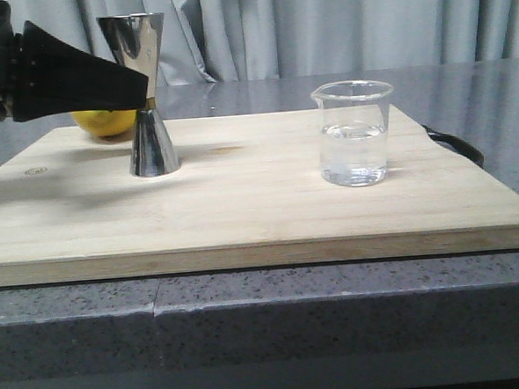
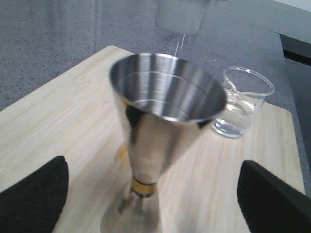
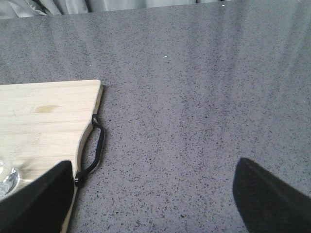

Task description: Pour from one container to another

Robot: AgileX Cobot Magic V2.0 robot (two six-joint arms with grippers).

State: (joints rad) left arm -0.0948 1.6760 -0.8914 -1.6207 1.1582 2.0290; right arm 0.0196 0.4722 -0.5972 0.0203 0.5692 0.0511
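The jigger (image 1: pixel 148 95) stands upright at the board's (image 1: pixel 242 204) far left, between the spread left claw's (image 2: pixel 146 194) fingers, a lemon (image 1: pixel 103 122) behind. The beaker (image 1: pixel 354 133) stands right. The right claw (image 3: pixel 150 194) is spread above the desk (image 3: pixel 204 97).

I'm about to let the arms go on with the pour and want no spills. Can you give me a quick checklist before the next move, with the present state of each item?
1. Jigger upright on the cutting board: ok.
2. Left gripper around the jigger with jaws spread, one on each side at waist height: ok; no contact seen yet.
3. Beaker upright with clear liquid in it: ok.
4. Right gripper on the beaker: not ok; jaws open over the counter, with only a sliver of glass at the edge of its view.
5. Path between beaker and jigger free on the board: ok.
6. Lemon behind the jigger, whether touching it: cannot tell.
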